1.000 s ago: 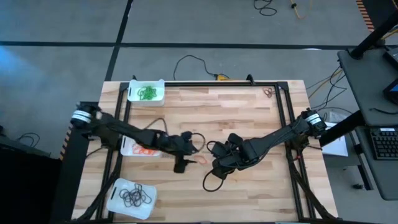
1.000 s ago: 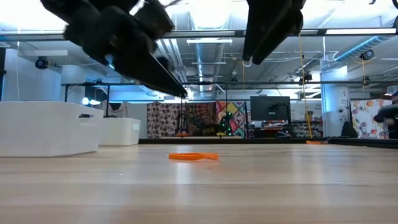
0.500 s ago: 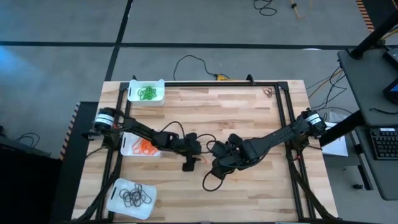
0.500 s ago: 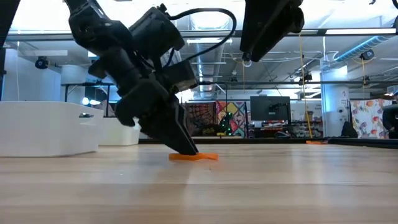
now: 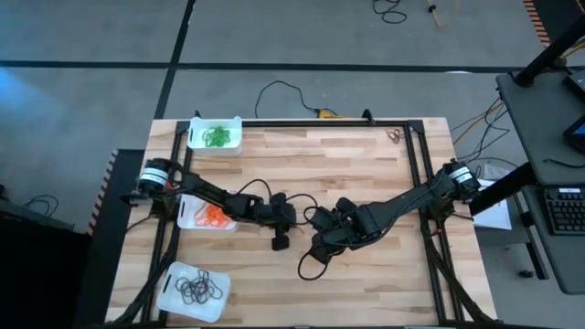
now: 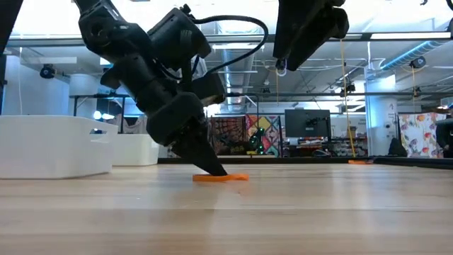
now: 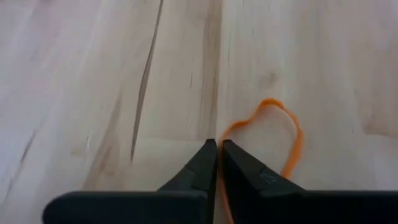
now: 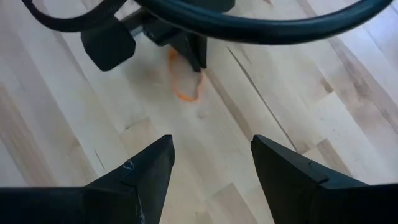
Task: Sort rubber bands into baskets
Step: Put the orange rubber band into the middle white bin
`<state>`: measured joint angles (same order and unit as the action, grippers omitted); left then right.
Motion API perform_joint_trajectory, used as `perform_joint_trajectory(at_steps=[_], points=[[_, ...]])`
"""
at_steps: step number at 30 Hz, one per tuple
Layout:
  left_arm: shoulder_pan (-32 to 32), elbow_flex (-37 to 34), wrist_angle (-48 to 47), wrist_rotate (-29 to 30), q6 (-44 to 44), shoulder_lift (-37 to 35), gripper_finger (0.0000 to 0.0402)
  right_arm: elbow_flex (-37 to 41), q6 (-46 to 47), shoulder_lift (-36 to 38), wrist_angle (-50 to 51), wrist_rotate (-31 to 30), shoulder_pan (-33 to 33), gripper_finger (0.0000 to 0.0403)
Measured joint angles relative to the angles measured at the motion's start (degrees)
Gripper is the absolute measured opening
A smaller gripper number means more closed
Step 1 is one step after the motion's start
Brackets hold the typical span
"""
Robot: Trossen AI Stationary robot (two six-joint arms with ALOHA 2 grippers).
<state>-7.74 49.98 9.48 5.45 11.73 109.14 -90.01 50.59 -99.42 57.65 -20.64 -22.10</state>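
- Orange is the colour in play: one orange rubber band (image 7: pixel 273 134) lies flat on the pale wooden surface (image 5: pixel 366 164) near its middle, and your left pincer (image 7: pixel 216 149) has its tips down on the band's edge.
- Its two tips are pressed together; the left wrist view shows the loop running in beside them, so it looks like a pinch on the band's near edge, though you cannot confirm the strand is caught until it lifts.
- Your right pincer (image 8: pixel 211 149) hovers just beside, spread wide with nothing between its fingers, looking down at the same band.
- The step in hand is the pick of an orange band. Next you would raise the left arm straight up, check the band comes with it, then carry it to the middle basket (image 5: pixel 208 217), which already holds orange bands.
- The green basket (image 5: pixel 216 135) sits at the far left corner and the black-band basket (image 5: pixel 192 290) at the near left corner, both well apart from the pick.
- Room: the path back to the middle basket is short and bare. The right arm's looping black cable (image 5: pixel 311 265) lies near, so keep the lift on the left side.
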Motion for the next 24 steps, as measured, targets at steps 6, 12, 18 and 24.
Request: perform_joint_trajectory(at_steps=[6,12,18,24], points=[[-0.03,-0.54,-11.67,1.15,-0.23,-6.56,0.0001,0.01,0.41,0.0,-0.12,0.08,0.0,0.0215],[-0.07,-0.38,-31.32,6.11,-1.5,-22.19,0.0,-0.01,0.39,0.0,-1.49,0.06,0.0,0.0215],[-0.09,2.34,-56.91,6.03,2.94,-42.1,0.0,-0.01,0.42,0.0,-3.26,0.07,0.0,0.0215],[-0.02,2.03,-75.43,7.0,12.42,-53.98,0.0,-0.01,0.33,0.0,-5.01,0.06,-0.01,0.0215]])
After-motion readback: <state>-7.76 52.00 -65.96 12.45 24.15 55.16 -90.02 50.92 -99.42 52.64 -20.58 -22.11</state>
